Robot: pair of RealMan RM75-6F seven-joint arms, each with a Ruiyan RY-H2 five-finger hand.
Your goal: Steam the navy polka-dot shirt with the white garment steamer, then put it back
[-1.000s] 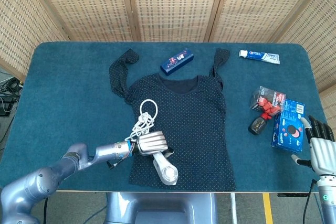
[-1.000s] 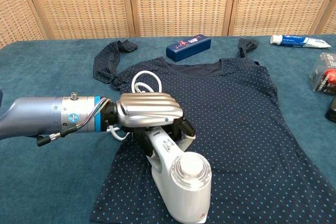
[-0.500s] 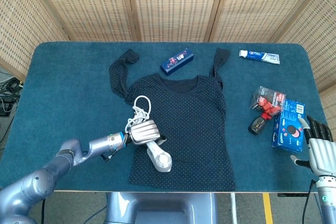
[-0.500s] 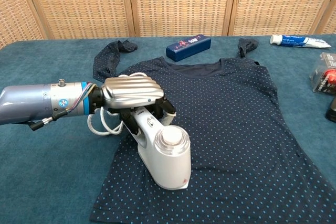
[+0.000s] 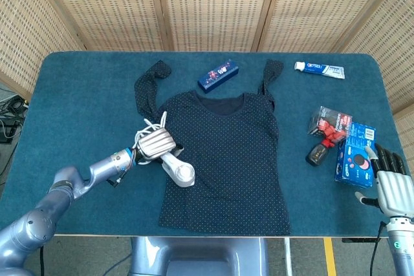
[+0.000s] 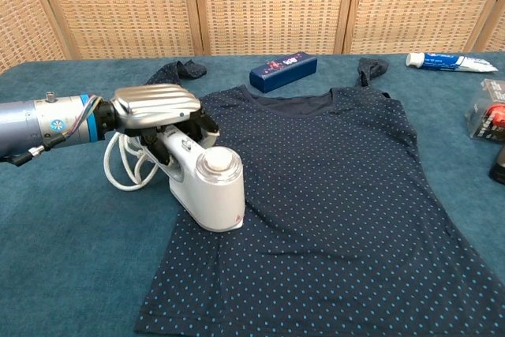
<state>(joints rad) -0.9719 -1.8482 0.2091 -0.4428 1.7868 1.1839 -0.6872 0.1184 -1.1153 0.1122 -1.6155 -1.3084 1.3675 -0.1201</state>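
**Steamer at the shirt's side seam**

While the navy polka-dot shirt [image 5: 220, 153] lies flat on the blue table [image 5: 77, 114], the left hand [image 5: 155, 143] grips the handle of the white garment steamer [image 6: 207, 191], whose head sits over the shirt's edge nearest that hand. The steamer's white cord [image 6: 126, 165] loops beside the shirt. The right hand [image 5: 392, 182] holds nothing, fingers apart, well away from the shirt, just past a blue box [image 5: 356, 154].
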